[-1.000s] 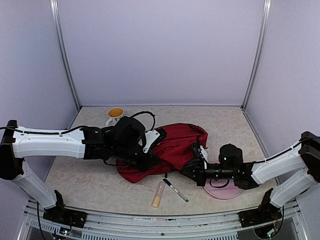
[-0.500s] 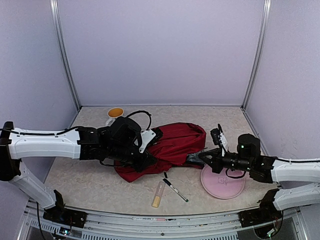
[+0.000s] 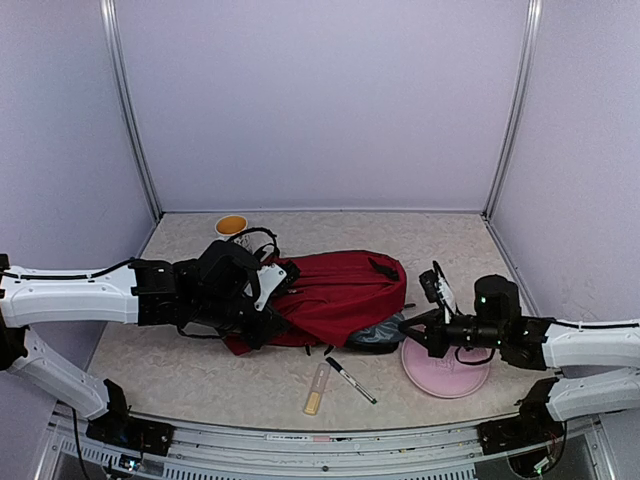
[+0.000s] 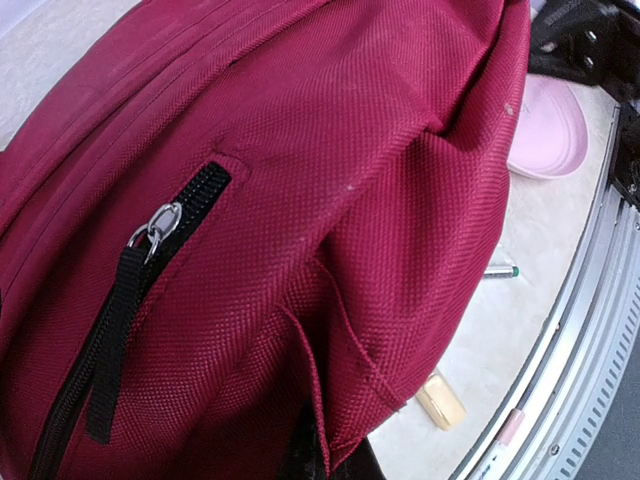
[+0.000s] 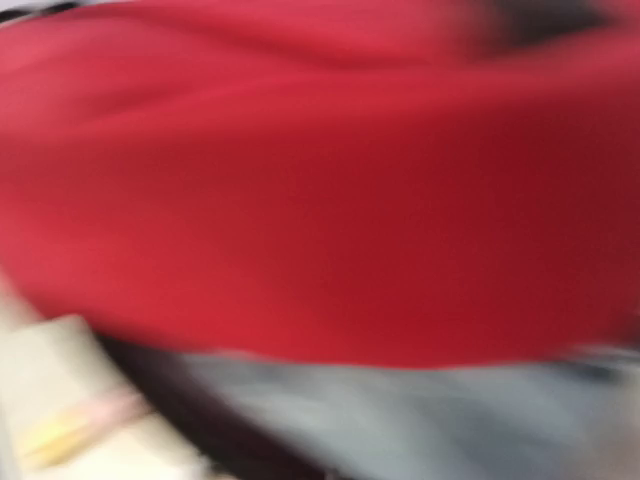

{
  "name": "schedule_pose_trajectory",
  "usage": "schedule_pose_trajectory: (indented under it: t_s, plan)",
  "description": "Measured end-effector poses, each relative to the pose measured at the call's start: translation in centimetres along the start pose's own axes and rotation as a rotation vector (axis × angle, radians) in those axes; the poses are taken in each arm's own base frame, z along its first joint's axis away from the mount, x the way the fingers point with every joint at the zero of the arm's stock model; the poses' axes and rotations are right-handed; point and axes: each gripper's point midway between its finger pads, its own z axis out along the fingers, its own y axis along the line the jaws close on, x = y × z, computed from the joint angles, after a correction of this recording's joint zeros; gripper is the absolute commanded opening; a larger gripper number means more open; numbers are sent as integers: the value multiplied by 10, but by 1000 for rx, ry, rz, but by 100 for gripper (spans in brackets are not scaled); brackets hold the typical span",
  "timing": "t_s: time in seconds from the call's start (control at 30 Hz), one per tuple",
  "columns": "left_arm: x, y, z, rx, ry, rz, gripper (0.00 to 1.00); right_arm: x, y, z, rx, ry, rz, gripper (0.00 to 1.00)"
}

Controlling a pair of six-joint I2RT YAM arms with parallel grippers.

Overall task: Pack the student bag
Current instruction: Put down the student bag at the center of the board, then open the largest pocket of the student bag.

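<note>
Now, the student bag (image 3: pixel 335 295) lies across the middle of the counter (image 3: pixel 450 250), its long axis running left to right. The left claw (image 3: pixel 262 320) is buried at the bag's left end and looks pinched on a fold of red fabric. The right claw (image 3: pixel 418 330) sits just off the near right corner, beside the grey pouch (image 3: pixel 378 335). Open or closed? Closed, though its camera is all blur. The bag lies to that claw's left, and the right arm is nearer the pouch.

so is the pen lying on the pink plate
No, the pen lies on the table, apart from the pink plate and beside the small tube.
</note>
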Motion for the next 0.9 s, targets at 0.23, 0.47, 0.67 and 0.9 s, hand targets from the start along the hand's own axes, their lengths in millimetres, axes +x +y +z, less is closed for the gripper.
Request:
schedule_pose_trajectory:
  t_s: [0.23, 0.47, 0.67, 0.9]
  plan:
    - [2, -8, 2, 16, 4, 11, 0, 11, 64, 17, -160, 5, -48, 27]
    - [6, -3, 5, -7, 8, -17, 5, 1, -21, 25, 113, 2, 212, 36]
    - [29, 5, 8, -39, 38, -34, 91, 18, -75, 27, 264, 53, 399, 36]
    - [-8, -122, -25, 193, -51, 275, 99, 23, -83, 52, 249, 122, 437, 36]
